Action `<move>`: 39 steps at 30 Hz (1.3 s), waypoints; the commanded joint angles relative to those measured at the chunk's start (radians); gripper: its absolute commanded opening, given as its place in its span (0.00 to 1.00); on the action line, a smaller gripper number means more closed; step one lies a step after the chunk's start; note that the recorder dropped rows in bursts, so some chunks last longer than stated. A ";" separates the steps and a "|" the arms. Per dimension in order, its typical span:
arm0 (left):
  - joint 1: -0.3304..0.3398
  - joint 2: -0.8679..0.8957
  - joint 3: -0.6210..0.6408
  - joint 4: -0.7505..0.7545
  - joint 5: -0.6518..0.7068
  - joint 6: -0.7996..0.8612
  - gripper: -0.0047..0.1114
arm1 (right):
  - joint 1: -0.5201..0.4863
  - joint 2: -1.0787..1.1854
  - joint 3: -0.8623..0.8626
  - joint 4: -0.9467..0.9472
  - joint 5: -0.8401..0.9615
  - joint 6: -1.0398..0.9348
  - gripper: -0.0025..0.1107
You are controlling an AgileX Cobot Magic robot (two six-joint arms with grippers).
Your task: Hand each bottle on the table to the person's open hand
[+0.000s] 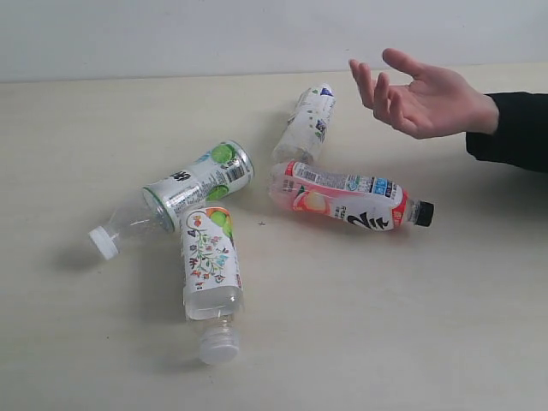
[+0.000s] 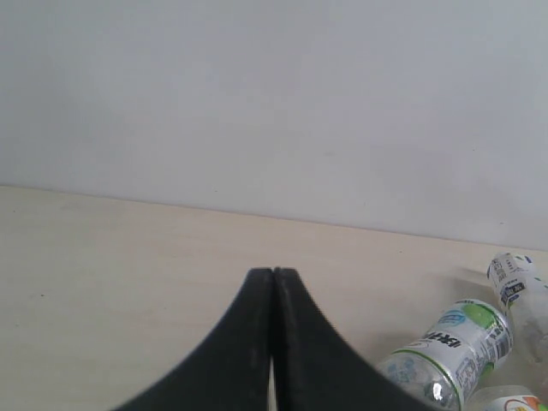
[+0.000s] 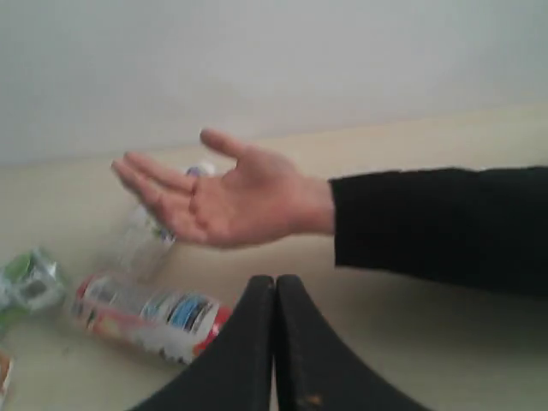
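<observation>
1. Exterior view: four bottles lie on their sides on the pale tabletop (image 1: 385, 334).
   - The green-lime bottle (image 1: 199, 184) is left of centre, with its white cap pointing toward the left.
   - The white floral bottle (image 1: 211, 270) lies just in front of it. Its base end touches the green-lime bottle and its white cap points toward the near edge.
   - The pink-red bottle (image 1: 347, 195) is right of centre, with its black cap pointing right.
   - The white bottle with purple marks (image 1: 306, 124) lies behind it, angled toward the far edge. Its near end is just beside the pink-red bottle's base.
   - The open hand (image 1: 428, 98) is at the upper right with the fingers spread toward the left, coming out of a black sleeve (image 1: 514, 128).
   - Neither pincer shows in this view.

2. Left wrist view: the left pincer (image 2: 273, 272) has its two black tips pressed together with nothing between them.
   - Past the pincer are the tabletop and a plain pale wall (image 2: 257, 94).
   - The green-lime bottle (image 2: 449, 351) and the white bottle with purple marks (image 2: 514, 282) lie off to one side, well apart from the pincer.

3. Right wrist view: the right pincer (image 3: 276, 278) also has its tips together and holds nothing.
   - The open hand (image 3: 231, 193) is beyond the pincer, palm up.
   - The pink-red bottle (image 3: 145, 312) lies on the tabletop below the fingers, apart from the pincer.
   - The other bottles in this view are blurred.
</observation>
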 commanded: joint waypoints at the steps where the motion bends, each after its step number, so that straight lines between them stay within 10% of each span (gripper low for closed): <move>1: 0.001 -0.007 0.000 0.004 -0.004 0.005 0.04 | -0.002 0.141 -0.095 0.229 0.226 -0.316 0.07; 16: 0.001 -0.007 0.000 0.004 -0.004 0.005 0.04 | 0.025 0.370 -0.130 0.679 0.604 -0.655 0.14; 27: 0.001 -0.007 0.000 0.004 -0.004 0.005 0.04 | 0.332 0.543 -0.130 0.739 0.362 -0.614 0.15; 39: 0.001 -0.007 0.000 0.004 -0.004 0.005 0.04 | 0.515 0.865 -0.338 0.223 0.291 -0.260 0.15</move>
